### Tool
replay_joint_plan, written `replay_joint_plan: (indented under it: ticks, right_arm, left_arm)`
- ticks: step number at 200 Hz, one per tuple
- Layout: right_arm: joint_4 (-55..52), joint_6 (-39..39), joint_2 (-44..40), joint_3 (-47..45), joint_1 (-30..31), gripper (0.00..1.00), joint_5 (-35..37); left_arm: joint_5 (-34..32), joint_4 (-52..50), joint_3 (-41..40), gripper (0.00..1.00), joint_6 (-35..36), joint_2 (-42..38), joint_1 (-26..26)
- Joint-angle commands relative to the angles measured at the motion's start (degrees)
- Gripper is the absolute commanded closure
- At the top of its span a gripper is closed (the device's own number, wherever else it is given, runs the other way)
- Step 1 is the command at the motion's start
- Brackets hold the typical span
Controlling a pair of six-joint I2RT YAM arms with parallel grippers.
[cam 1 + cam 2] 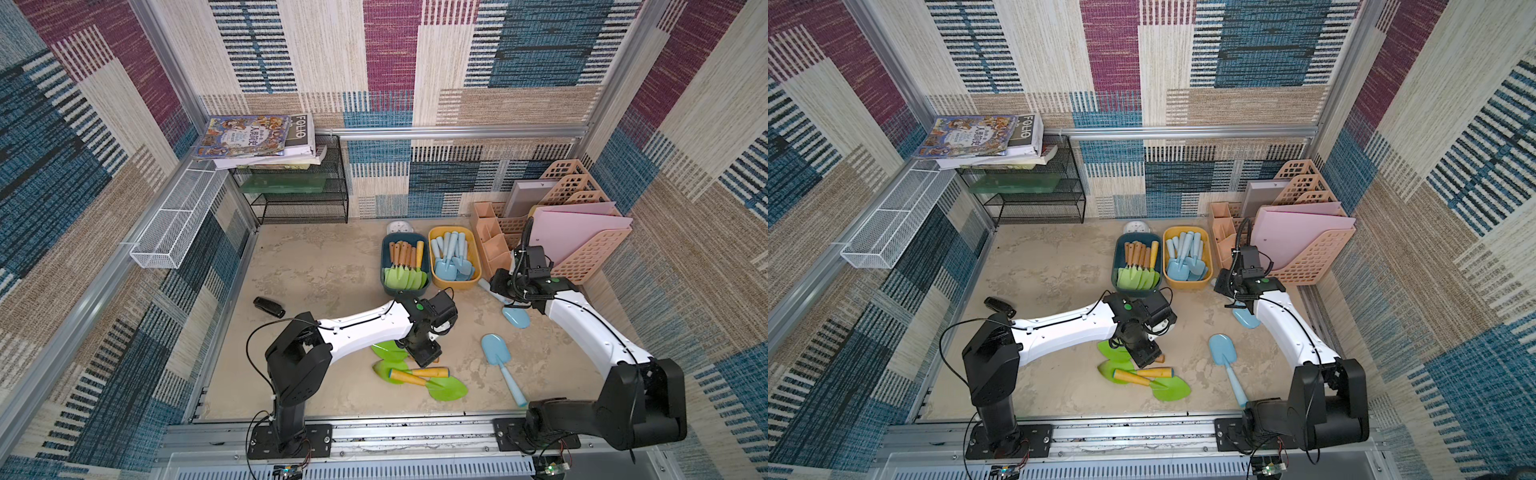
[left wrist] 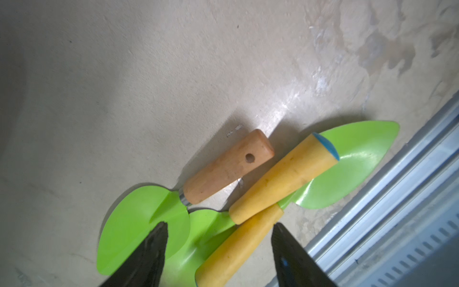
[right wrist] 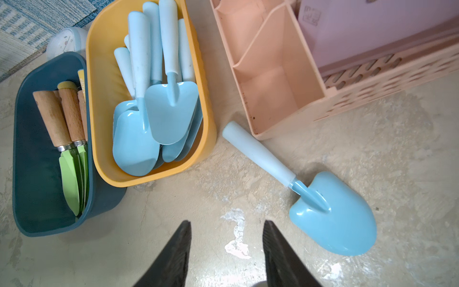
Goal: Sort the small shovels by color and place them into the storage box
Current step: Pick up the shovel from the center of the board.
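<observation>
— Right, your left gripper [image 2: 219, 225] hangs over the green pile with its jaws spread and nothing pinched. One yellow-handled shovel [image 2: 238, 246] lies between the fingers, a second yellow-handled one [image 2: 285, 179] touches it, and a wood-handled shovel [image 2: 228, 169] sits just beside.

— And the right gripper [image 3: 227, 222]?

— Jaws apart and empty, over bare table. A pale blue shovel [image 3: 332, 216] lies just beside it, near the yellow box [image 3: 99, 104] holding the blues. The greens fill the dark teal box [image 3: 24, 154].

— Which step?

— Picking, I'd say, and late on. Another blue shovel [image 1: 496, 353] waits nearer the front. Next you drop onto the wooden handle and close squarely, since its neighbour may drag along.
</observation>
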Motion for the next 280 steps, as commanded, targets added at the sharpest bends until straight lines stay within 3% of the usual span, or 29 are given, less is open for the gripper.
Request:
replay_joint_plan:
  ticks: [1, 118, 197, 224, 256, 280]
  right_arm:
    - [1.53, -0.46, -0.62, -0.61, -0.40, 0.50, -1.07]
    - [3.04, -0.94, -1.83, -3.00, -3.66, 0.51, -3.43]
    - [3.84, -1.19, -1.48, -4.17, -5.50, 0.51, -4.34]
    - [4.41, -0.98, -1.22, -4.64, -5.68, 0.51, -4.56]
    - [4.87, -0.81, -0.87, -5.20, -5.68, 0.51, -4.85]
    - [5.38, -0.81, -0.69, -5.71, -5.68, 0.51, -5.05]
  left_arm:
    - [-3.01, -3.25, 0.98, 0.33, 2.21, 1.17, -0.12]
    - [-5.13, -3.44, 7.77, 0.37, 5.98, 13.12, 0.22]
    - [-6.16, -3.08, 11.86, 0.80, 10.07, 16.64, 4.08]
    - [-9.11, -2.96, 13.58, 1.00, 10.93, 16.22, 5.46]
    - [-10.29, -3.10, 15.38, 1.00, 11.28, 11.46, 7.48]
    - [-7.49, -3.49, 18.66, 1.00, 10.99, 6.59, 9.61]
